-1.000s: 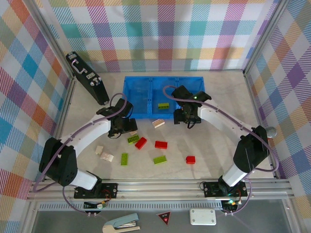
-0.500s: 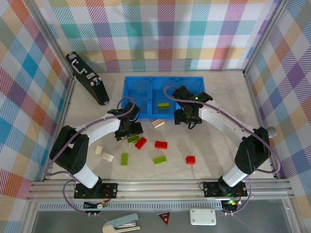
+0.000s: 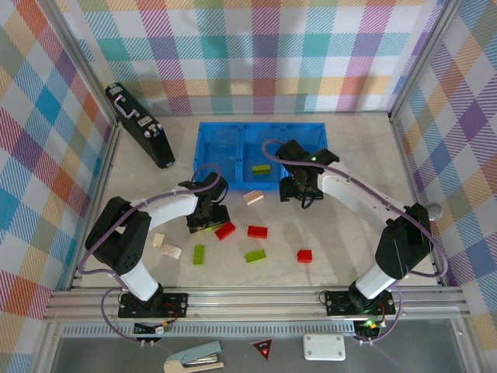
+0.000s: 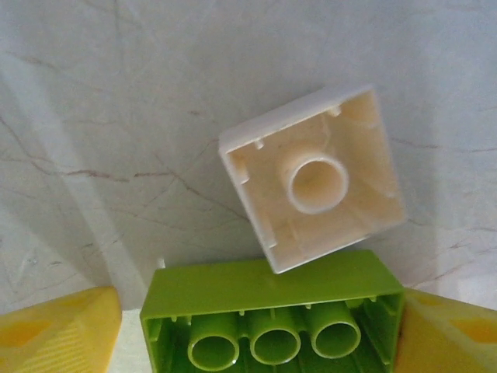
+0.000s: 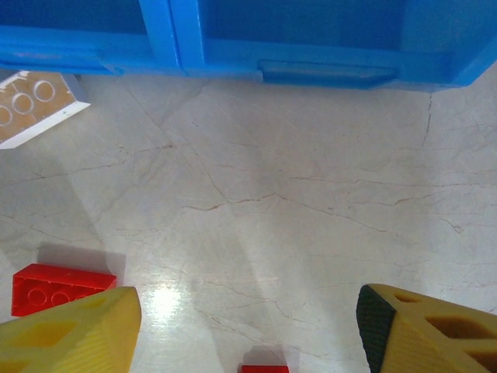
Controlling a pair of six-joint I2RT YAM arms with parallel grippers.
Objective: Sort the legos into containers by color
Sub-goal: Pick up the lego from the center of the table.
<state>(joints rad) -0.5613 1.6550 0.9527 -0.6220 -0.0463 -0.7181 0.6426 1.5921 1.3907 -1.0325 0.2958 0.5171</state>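
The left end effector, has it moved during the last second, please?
Yes. The left end effector has shifted right and toward the near edge, away from the blue tray, and is now over a lime green lego.

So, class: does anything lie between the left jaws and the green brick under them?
Nothing: the green brick sits directly between the left gripper's jaws. A cream brick abuts its long side, outside the gap.

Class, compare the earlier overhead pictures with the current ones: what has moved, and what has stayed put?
The left gripper swung right and slightly nearer, and now straddles a green brick, jaws open. The right gripper, the loose bricks and the blue tray stayed where they were.
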